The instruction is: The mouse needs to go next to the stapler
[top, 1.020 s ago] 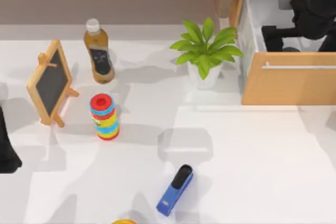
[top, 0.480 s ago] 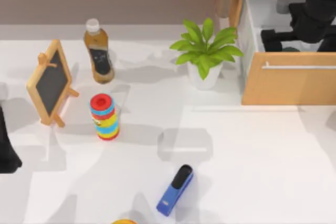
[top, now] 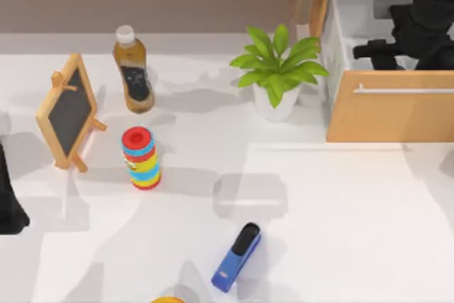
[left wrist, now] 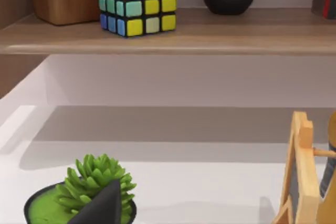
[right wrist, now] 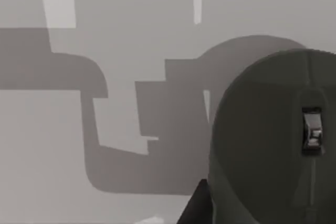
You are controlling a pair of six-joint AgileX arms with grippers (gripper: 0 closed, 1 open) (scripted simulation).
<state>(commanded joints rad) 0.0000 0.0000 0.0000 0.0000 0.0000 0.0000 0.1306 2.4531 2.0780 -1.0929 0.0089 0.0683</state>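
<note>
- Overhead, the right arm is seen reaching into the open wooden drawer at the bench's far right corner, its dark bulk bent over the drawer's pale interior.
- The right claw is held low inside the drawer, pointing down toward the drawer's floor; whether its fingers are apart or together cannot be told.
- The mouse is shown close up in the right wrist view, dark grey and rounded, with its scroll wheel visible, lying on the drawer's pale floor.
- The stapler is found lying flat near the front edge of the white bench, well apart from the drawer, blue body angled with its black end pointing away.
- The left arm is parked at the bench's left edge; a dark tip of the left claw is seen above a small green succulent, and its state cannot be told.
- A striped toy stack is placed between the chalkboard and the stapler.
</note>
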